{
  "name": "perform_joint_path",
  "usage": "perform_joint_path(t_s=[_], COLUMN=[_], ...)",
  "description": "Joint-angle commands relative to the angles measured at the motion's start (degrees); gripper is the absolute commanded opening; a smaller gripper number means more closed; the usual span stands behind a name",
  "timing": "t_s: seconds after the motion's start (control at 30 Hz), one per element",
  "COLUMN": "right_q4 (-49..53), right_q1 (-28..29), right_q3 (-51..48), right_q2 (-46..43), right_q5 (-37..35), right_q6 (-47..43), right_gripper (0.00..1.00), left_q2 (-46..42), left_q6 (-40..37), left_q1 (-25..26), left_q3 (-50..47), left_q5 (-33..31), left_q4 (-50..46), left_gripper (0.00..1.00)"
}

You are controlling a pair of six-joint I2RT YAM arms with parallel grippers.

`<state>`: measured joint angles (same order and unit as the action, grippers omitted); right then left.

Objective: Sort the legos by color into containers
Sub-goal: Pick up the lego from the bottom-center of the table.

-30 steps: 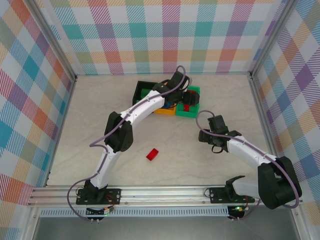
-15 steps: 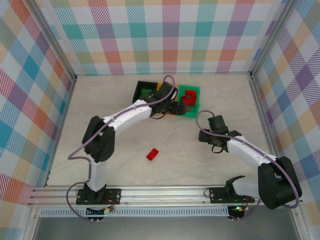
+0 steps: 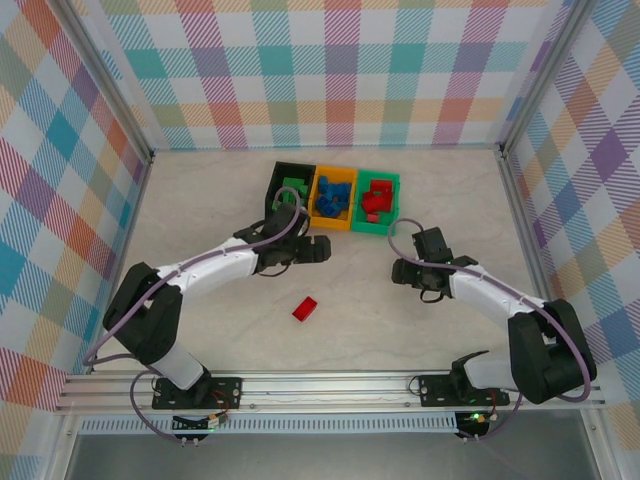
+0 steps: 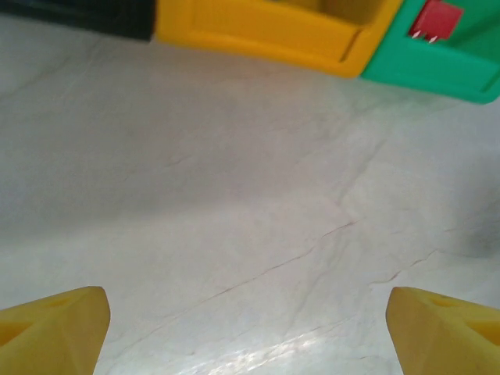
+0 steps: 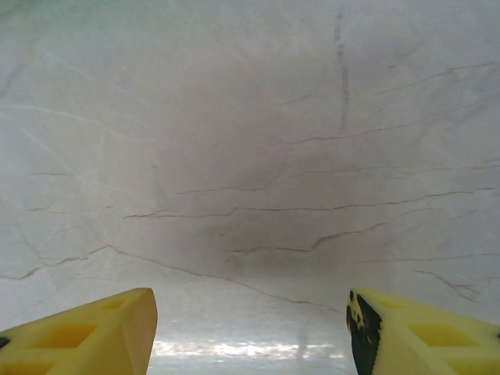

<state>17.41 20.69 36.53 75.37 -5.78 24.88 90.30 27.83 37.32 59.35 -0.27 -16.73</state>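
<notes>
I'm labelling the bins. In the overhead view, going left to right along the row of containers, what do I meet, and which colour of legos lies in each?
First the black bin with green legos → orange bin with blue legos → green bin with red legos.

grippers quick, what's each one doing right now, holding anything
left gripper: open wide, holding nothing.
right gripper: open, holding nothing.
</notes>
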Motion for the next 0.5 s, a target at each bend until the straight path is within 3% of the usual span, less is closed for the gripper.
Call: perform_joint_path(t_s=[0.0, 0.1, 0.23, 0.47], right_q4=[-0.2, 0.3, 3.5, 8.2], right_q1=[1.7, 6.7, 16.6, 29.9], right_q3=[2.2, 4.4, 9.4, 18.6], right_q2=[1.5, 4.0, 8.6, 15.1], right_q5=[6.4, 8.9, 8.7, 6.7], right_q6=[2.6, 5.3, 8.7, 10.9], right_gripper=[0.67, 0.68, 0.68, 0.68], left_q2=[-3.9, -4.7, -7.0, -12.9], left_q6=[2.2, 4.6, 6.6, 7.2], left_q1=[-0.7, -2.5, -5.8, -12.2], left_q3=[-2.6, -5.5, -10.2, -14.6], left_q5=[-1.3, -1.2, 1.4, 1.3], left_q4=[-0.1, -0.6, 3.8, 2.8], left_gripper=[0.92, 0.95, 0.95, 0.95])
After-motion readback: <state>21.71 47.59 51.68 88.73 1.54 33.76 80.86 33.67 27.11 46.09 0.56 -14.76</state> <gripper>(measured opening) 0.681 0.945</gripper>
